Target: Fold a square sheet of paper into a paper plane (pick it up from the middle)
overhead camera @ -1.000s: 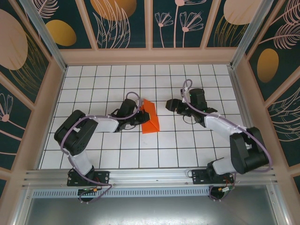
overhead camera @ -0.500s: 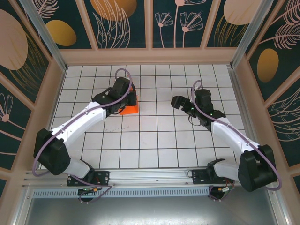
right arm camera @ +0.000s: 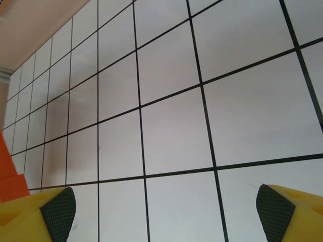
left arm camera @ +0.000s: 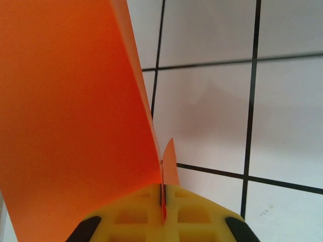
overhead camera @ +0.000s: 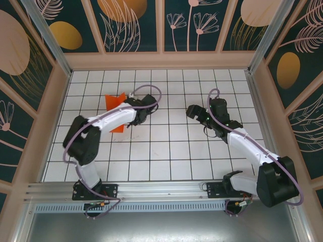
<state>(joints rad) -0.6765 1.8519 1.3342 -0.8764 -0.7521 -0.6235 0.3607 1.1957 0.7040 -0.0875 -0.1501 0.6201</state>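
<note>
Orange-red paper (overhead camera: 115, 100) is sitting upper left of centre, pinched in the tightly closed left gripper (left arm camera: 162, 199), left arm bending sharply at the elbow. Right gripper (right arm camera: 166, 204) is hovering right of centre, arm stretching forward, fingers spread wide, holding nothing.

This is a robot test cell in a lab. A white counter (overhead camera: 151, 151) ruled in black grid squares is walled left, right and far by leaf-painted panels (overhead camera: 131, 25). An aluminium rail (overhead camera: 161, 190) along the near edge carries the left arm (overhead camera: 108, 121) and right arm (overhead camera: 247, 143).

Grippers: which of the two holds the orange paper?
The left gripper, jaws shut on the folded orange paper; the right gripper is open, holding nothing.
</note>
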